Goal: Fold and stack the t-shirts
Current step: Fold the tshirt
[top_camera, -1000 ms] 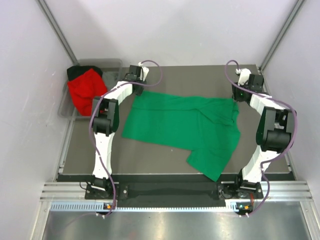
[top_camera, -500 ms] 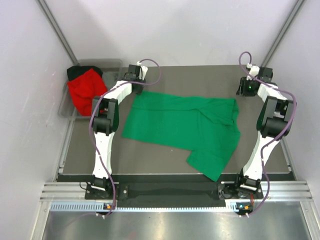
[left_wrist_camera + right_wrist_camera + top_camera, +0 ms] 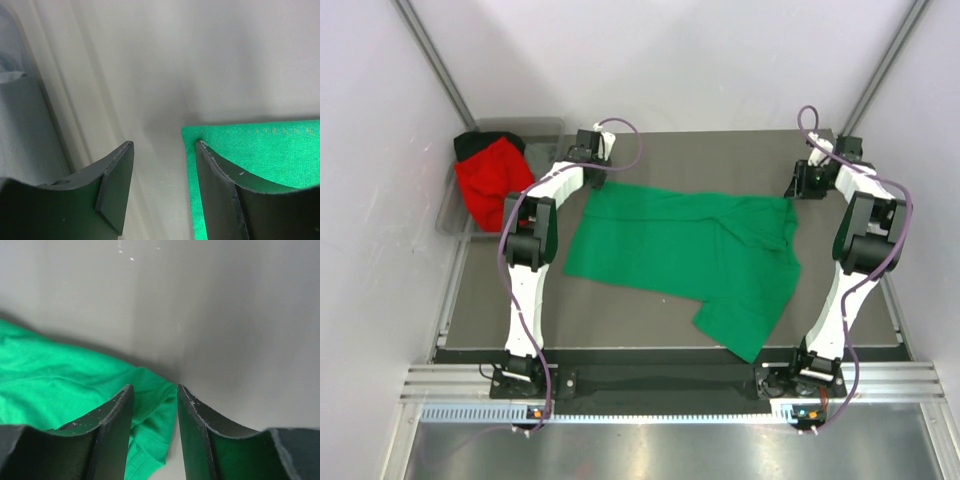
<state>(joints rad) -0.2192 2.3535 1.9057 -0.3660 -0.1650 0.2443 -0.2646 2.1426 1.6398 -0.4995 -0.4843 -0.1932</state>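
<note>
A bright green t-shirt [image 3: 690, 250] lies spread across the dark table, one flap reaching toward the front right. My left gripper [image 3: 592, 185] is open at its far left corner; in the left wrist view the green corner [image 3: 260, 150] lies by the right finger, and the gap holds bare table. My right gripper [image 3: 798, 190] is open at the shirt's far right corner; in the right wrist view the green corner [image 3: 155, 405] lies between the two fingers. A red t-shirt [image 3: 490, 180] and a black t-shirt [image 3: 472, 143] sit in the bin.
A grey plastic bin [image 3: 450, 215] stands at the far left on the table [image 3: 700, 150]. White walls close in the back and both sides. A metal rail runs along the table's near edge.
My right gripper swung out toward the far right wall, then settled at the shirt's far right corner. The left arm and the shirt have not moved.
</note>
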